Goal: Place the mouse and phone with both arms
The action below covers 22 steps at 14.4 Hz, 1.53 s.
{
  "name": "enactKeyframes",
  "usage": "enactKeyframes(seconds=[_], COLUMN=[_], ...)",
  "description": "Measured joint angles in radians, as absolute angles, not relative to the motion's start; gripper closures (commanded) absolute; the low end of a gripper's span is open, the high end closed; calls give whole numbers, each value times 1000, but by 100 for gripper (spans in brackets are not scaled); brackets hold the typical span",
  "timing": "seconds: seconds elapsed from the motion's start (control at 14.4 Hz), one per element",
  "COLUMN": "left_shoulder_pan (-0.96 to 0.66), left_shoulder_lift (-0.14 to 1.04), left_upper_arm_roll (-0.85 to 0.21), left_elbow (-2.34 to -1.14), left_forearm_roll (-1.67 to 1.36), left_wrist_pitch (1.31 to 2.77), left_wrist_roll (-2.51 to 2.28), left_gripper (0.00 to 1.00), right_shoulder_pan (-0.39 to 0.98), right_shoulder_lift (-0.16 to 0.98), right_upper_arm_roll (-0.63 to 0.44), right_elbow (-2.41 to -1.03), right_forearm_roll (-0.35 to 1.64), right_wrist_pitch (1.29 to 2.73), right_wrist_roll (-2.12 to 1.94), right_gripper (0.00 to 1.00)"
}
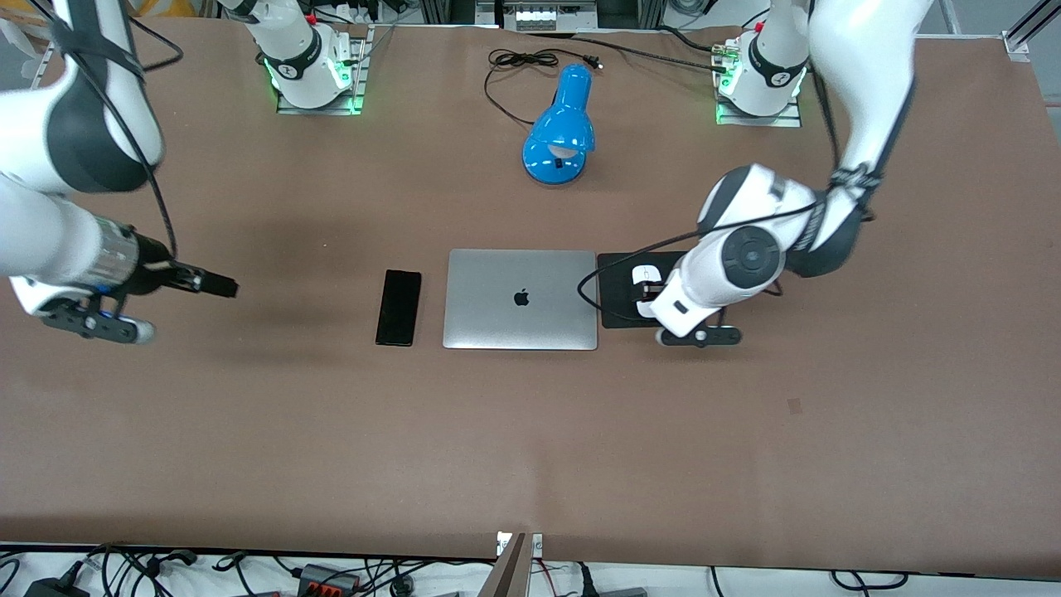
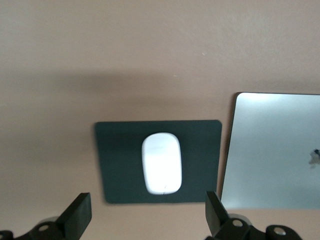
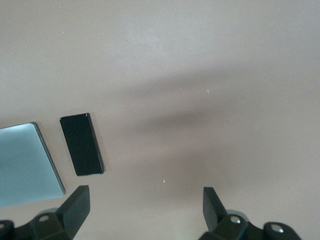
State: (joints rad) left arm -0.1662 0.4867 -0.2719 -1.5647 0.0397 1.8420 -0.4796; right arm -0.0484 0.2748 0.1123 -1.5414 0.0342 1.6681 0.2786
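The white mouse (image 1: 644, 274) lies on a black mouse pad (image 1: 617, 282) beside the laptop, toward the left arm's end. My left gripper (image 1: 648, 293) hangs open well above the mouse and partly covers it. In the left wrist view the mouse (image 2: 161, 162) rests free on the pad (image 2: 117, 160), apart from my open left gripper (image 2: 147, 217). The black phone (image 1: 399, 307) lies flat beside the laptop, toward the right arm's end. My right gripper (image 1: 217, 286) is open and empty over bare table. In the right wrist view the phone (image 3: 81, 144) is off to one side of it (image 3: 145, 210).
A closed silver laptop (image 1: 520, 298) lies between the phone and the pad, and shows in both wrist views (image 2: 272, 150) (image 3: 25, 162). A blue desk lamp (image 1: 562, 124) with a black cable (image 1: 522, 62) lies farther from the front camera, between the arm bases.
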Motion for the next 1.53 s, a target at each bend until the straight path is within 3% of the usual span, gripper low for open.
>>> enactKeyframes(seconds=[0.14,0.35,0.76,0.97,1.18,1.32,1.53], left_shoulder_pan=[-149,-120,-3,-8,-5,-5,-4], left_shoulder_lift=[475,447,259,107,8,-9,-9], left_upper_arm_roll=[-272,-270,-208,-89,-30,-25,-37], left_elbow=[-1457,-1390,-1396,-1538,-1686,-1707,-1695], left_forearm_roll=[114,139,65,-67,-87,-79,-34], left_wrist_pitch=[1670,1545,1321,1361,1568,1668,1690], left_wrist_roll=[-472,-405,-124,-32,44,43,26], left_gripper=[0,0,0,0,0,0,0], right_shoulder_pan=[-57,-105,-155,-156,-168,-177,-177], right_shoulder_lift=[236,167,92,55,30,29,26], right_upper_arm_roll=[112,112,112,115,114,114,116], right_elbow=[-1547,-1582,-1643,-1643,-1646,-1647,-1646], right_forearm_roll=[34,34,34,32,18,17,17], right_wrist_pitch=[1630,1616,1619,1680,1710,1697,1657], right_wrist_roll=[262,161,114,116,117,117,119], right_gripper=[0,0,0,0,0,0,0])
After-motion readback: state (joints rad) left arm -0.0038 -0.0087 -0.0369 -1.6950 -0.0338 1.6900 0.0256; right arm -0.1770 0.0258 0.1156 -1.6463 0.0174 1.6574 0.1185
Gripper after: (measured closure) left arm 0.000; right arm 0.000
